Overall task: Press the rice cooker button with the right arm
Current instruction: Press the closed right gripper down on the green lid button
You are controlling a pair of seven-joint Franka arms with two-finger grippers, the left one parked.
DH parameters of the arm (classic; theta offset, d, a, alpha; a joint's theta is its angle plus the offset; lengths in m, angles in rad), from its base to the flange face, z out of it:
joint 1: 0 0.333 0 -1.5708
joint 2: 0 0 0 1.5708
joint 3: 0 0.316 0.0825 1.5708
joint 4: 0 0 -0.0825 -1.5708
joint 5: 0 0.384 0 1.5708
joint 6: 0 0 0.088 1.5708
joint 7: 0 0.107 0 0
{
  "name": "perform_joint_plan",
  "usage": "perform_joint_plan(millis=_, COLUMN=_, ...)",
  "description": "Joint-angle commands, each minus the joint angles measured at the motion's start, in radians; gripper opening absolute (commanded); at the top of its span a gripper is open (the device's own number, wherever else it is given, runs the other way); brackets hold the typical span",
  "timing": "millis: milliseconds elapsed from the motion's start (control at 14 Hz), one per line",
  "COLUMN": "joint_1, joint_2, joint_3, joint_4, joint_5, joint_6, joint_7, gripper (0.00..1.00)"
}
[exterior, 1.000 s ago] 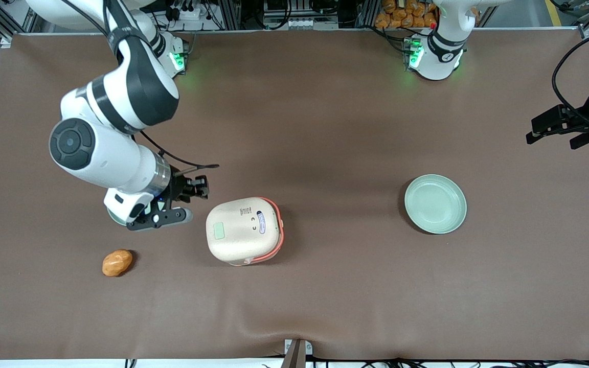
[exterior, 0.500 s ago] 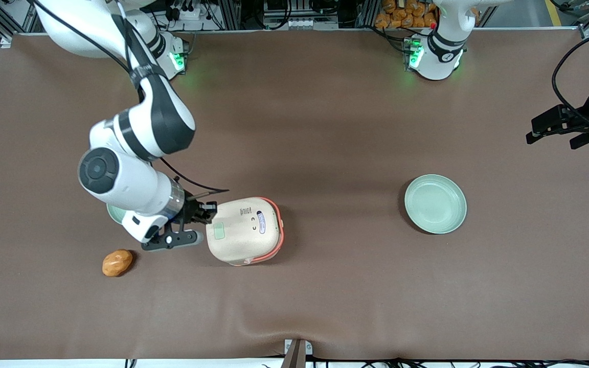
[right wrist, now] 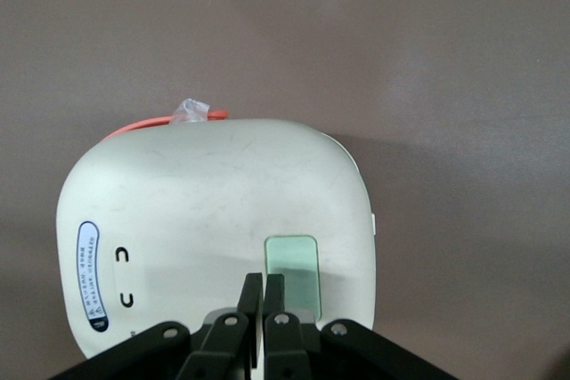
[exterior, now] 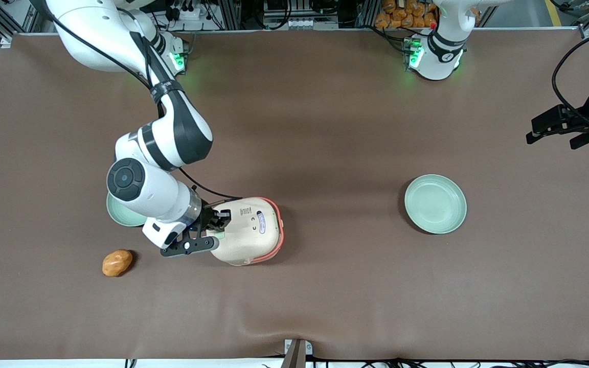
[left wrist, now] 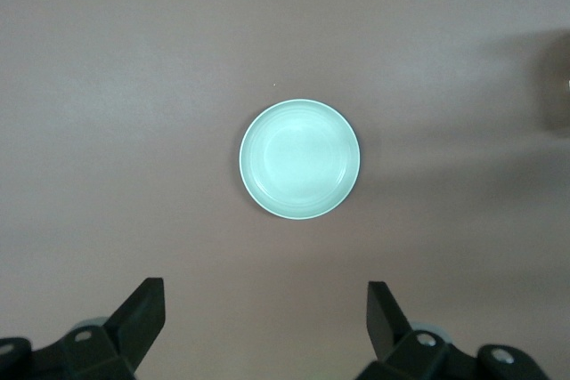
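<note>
The rice cooker [exterior: 253,232] is cream-white with orange-red trim and a blue-outlined oval label [exterior: 261,223]. It stands on the brown table, toward the working arm's end. My right arm's gripper [exterior: 217,225] hangs over the cooker's lid edge, fingers shut with nothing between them. In the right wrist view the shut gripper [right wrist: 264,278] sits just above the rice cooker [right wrist: 205,193], its fingertips at the edge of the pale green rectangular button [right wrist: 294,270]. I cannot tell whether they touch it. In the front view the gripper covers most of the button.
A pale green plate [exterior: 435,204] lies toward the parked arm's end and shows in the left wrist view as the plate [left wrist: 300,159]. A second green plate [exterior: 119,213] is partly covered by my arm. An orange-brown lump [exterior: 117,262] lies nearer the front camera.
My right arm has swung sideways toward the rice cooker. The gripper went from beside the cooker to over its lid at the green button. The cooker has not moved.
</note>
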Motion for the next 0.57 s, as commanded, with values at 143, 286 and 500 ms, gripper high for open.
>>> perform_joint_plan(millis=143, joint_1=0.006, joint_2=0.017, joint_3=-0.008, joint_4=0.014, joint_5=-0.015, joint_6=0.004, joint_7=-0.012, gripper=0.07)
perform_joint_plan(millis=286, joint_1=0.006, joint_2=0.02, joint_3=-0.008, joint_4=0.012, joint_5=-0.025, joint_6=0.005, joint_7=-0.012, gripper=0.07)
perform_joint_plan(millis=500, joint_1=0.006, joint_2=0.028, joint_3=-0.008, joint_4=0.009, joint_5=-0.027, joint_6=0.005, joint_7=-0.012, gripper=0.08)
